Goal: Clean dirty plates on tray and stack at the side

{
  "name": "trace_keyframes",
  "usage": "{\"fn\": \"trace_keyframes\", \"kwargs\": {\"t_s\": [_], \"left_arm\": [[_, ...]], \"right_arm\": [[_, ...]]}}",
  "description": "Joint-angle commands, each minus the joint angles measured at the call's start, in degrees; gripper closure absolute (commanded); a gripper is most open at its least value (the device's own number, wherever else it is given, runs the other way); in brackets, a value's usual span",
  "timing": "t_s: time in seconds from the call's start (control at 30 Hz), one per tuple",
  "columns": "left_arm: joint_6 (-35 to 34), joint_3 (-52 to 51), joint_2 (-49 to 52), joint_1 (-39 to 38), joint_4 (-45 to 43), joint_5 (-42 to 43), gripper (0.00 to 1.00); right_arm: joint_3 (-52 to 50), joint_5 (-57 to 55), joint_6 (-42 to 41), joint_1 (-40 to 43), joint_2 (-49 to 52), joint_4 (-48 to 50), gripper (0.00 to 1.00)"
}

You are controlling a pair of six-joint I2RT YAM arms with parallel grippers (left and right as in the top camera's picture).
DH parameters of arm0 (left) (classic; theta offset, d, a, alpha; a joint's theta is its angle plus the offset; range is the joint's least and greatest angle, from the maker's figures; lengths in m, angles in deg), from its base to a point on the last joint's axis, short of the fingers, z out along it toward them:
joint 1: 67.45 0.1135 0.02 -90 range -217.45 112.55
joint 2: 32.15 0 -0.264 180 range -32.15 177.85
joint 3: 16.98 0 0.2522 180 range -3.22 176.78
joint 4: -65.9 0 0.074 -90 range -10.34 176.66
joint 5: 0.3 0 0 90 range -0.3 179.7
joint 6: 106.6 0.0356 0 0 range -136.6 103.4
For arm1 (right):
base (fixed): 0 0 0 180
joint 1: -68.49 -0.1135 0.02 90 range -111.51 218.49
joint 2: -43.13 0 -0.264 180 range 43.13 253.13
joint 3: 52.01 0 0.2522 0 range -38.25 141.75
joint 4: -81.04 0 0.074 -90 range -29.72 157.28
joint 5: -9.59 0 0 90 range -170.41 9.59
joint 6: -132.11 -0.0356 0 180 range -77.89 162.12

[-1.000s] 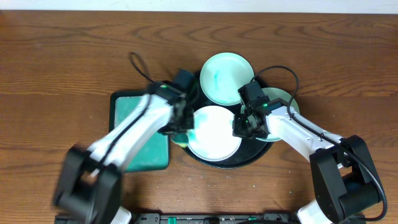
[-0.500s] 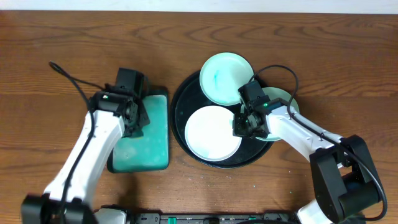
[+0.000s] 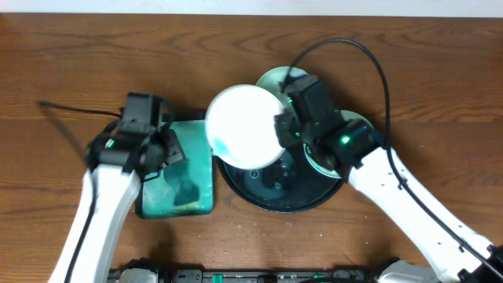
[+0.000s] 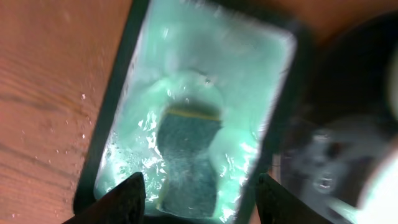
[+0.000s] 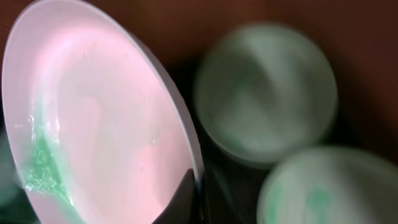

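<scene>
My right gripper (image 3: 280, 130) is shut on the rim of a white plate (image 3: 242, 126) and holds it tilted above the left part of the black tray (image 3: 275, 190). In the right wrist view the gripper (image 5: 196, 185) pinches that plate (image 5: 93, 124), which has a teal smear at its lower left. Two more pale mint plates (image 5: 264, 93) (image 5: 329, 186) lie blurred on the tray beyond. My left gripper (image 4: 200, 182) stands open over a dark green sponge (image 4: 189, 158), which lies loose in the foamy teal tray (image 4: 124, 81).
The teal rectangular tray (image 3: 196, 200) sits just left of the black tray, both near the table's front. The lifted plate overhangs the teal tray's right edge. Brown wood tabletop (image 3: 71, 71) stretches to the left, back and right. Black cables trail from both arms.
My left gripper has opened and let the sponge go into the teal tray. My right gripper has lifted the white plate off the black tray and carried it up and left.
</scene>
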Motion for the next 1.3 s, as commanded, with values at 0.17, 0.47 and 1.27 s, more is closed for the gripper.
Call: {"fn": "trace_keyframes", "kwargs": {"t_s": [0.17,0.47,1.27], "left_arm": [[-0.3,1.9,-19.5,0.3,1.5,0.6,0.37],[0.0,1.9,-28.5,0.3,5.2,0.4,0.31],[0.0,1.9,-27.8,0.3,5.3,0.2,0.2]], "right_arm": [[0.5,-13.0,10.2,-11.3,8.1,17.9,0.99],[0.5,-39.9,27.5,-24.3,9.6,32.9,0.99],[0.5,-49.4,41.7,-31.3,9.1,42.1,0.99]]}}
